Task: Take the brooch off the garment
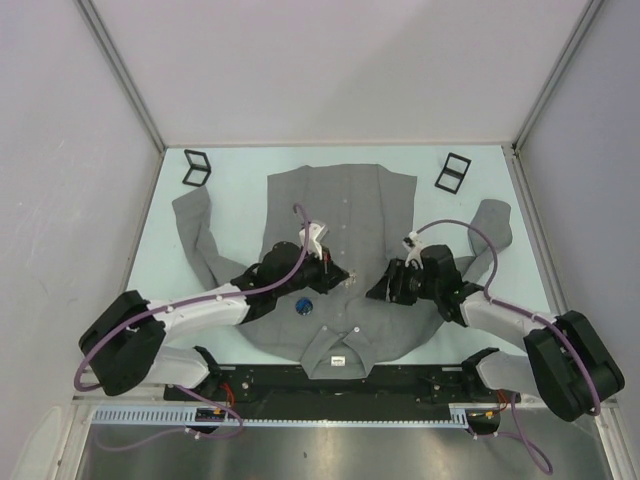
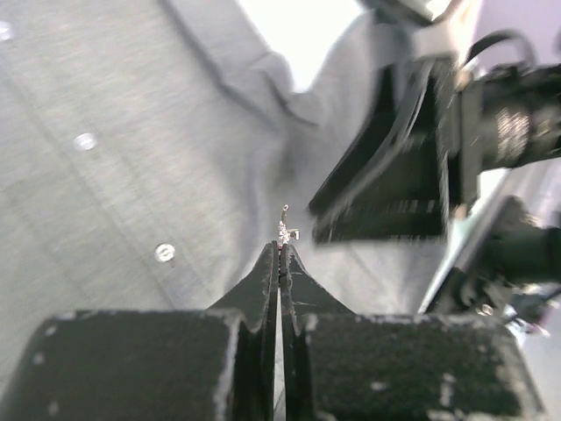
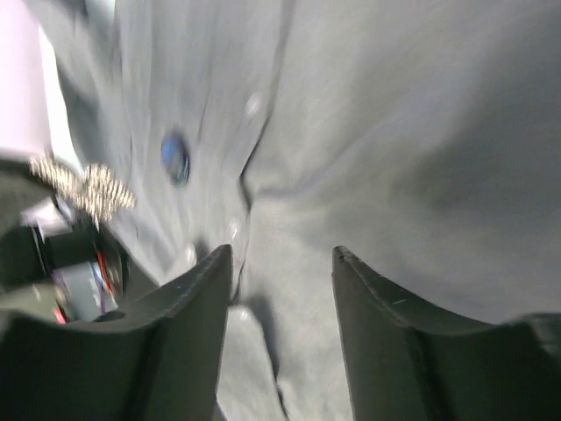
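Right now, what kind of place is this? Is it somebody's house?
Probably a robot test booth, not a house. Plain white walls box in a pale green table, two black-and-white robot arms are bolted at its near edge, and a grey button-up shirt lies spread flat under them.

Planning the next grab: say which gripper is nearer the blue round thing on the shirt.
Left. The left gripper, shut on a silvery piece, is just beyond and right of the blue round thing; the open right gripper lies farther right.
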You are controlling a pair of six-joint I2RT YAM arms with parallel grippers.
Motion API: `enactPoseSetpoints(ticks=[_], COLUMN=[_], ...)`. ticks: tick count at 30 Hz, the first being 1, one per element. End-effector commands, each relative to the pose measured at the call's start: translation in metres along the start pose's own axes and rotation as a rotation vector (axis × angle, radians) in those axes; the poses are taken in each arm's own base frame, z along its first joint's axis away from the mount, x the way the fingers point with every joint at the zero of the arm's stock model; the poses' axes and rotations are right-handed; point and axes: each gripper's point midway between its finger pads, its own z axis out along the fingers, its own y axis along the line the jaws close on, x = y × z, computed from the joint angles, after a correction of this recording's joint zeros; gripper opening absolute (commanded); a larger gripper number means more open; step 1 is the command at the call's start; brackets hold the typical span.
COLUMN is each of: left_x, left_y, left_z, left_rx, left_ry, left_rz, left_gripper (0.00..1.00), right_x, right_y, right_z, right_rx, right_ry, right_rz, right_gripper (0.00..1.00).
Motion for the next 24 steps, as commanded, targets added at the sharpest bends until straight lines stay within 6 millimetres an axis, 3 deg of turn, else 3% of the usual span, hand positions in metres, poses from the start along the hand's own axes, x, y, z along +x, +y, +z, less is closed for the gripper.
enactPoseSetpoints(ticks=[1,2,6,9,13,15,16,24], left_x=[-0.024,-0.03,-0.018,-0.018,-0.016,-0.016,-0.018,-0.019], left_y=[-0.033,-0.037,-0.026,-0.031,-0.031,-0.028,-0.028,-0.018], left_z=[-0.016,-0.019,-0.028,-0.033,-0.033,-0.035,-0.037,-0.035], left_rx=[0.265,0.3,0.343,0.401,0.411,0.402,0.403,0.358], left_ry=[-0.126,-0.162,-0.183,-0.211,-0.218,-0.235,-0.252,-0.285], left_rz=[-0.004,0.003,-0.037,-0.046,-0.057,-0.074,-0.074,-0.116], left_gripper=[0.0,0.0,0.0,0.0,0.01,0.0,0.0,0.0], right_x=[0.014,0.02,0.022,0.025,0.02,0.02,0.019,0.016], right_y=[0.028,0.037,0.06,0.073,0.1,0.102,0.115,0.124], right_z=[-0.002,-0.001,-0.005,-0.002,0.007,0.012,0.011,0.011], right_rx=[-0.07,-0.098,-0.177,-0.233,-0.307,-0.308,-0.353,-0.378], right_ry=[0.031,0.043,0.026,0.034,-0.023,-0.064,-0.093,-0.217], right_rz=[-0.159,-0.184,-0.24,-0.255,-0.209,-0.177,-0.186,-0.131], right_gripper=[0.59,0.61,0.71,0.75,0.79,0.82,0.82,0.8])
